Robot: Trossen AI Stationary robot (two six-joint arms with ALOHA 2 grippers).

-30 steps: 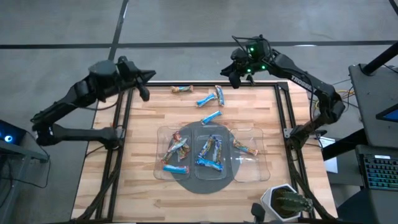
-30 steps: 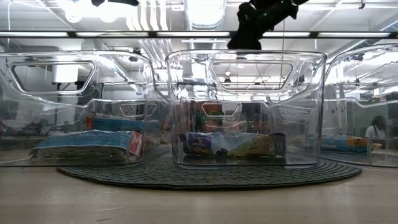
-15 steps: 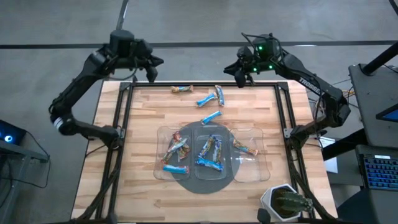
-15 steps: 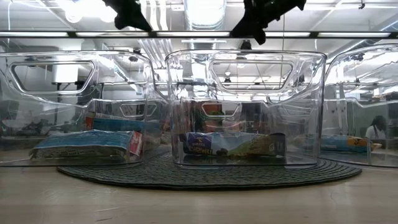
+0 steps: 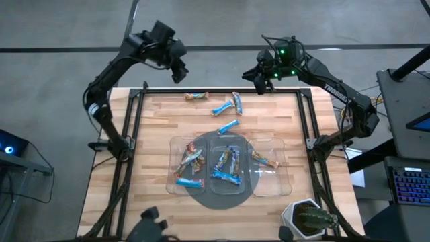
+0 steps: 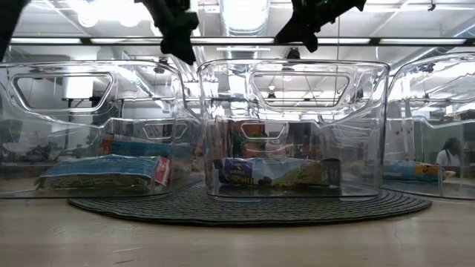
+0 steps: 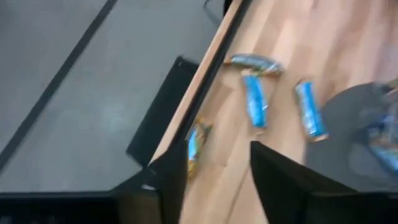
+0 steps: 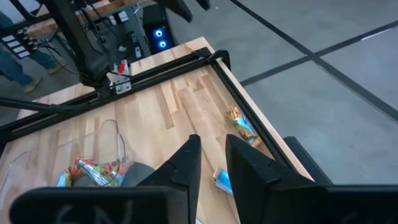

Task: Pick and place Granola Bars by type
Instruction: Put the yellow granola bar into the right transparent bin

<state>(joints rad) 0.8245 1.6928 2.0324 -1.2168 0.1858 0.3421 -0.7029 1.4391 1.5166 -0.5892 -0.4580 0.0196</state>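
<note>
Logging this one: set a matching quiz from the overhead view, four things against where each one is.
Things:
1. round mat
2. potted plant
3. blue bar lying nearest the trays
4. left end effector

Places, in the high view:
A. past the top edge of the table, left of centre
B. under the clear trays
C. on bare wood just above the trays
D. at the table's bottom right corner

Pairs: 1-B, 2-D, 3-C, 4-A

Four Granola Bars (image 5: 226, 105) lie loose on the counter (image 5: 154, 134), three blue, one brownish. The others lie flat inside three clear trays (image 5: 269, 181), unsorted.
</note>
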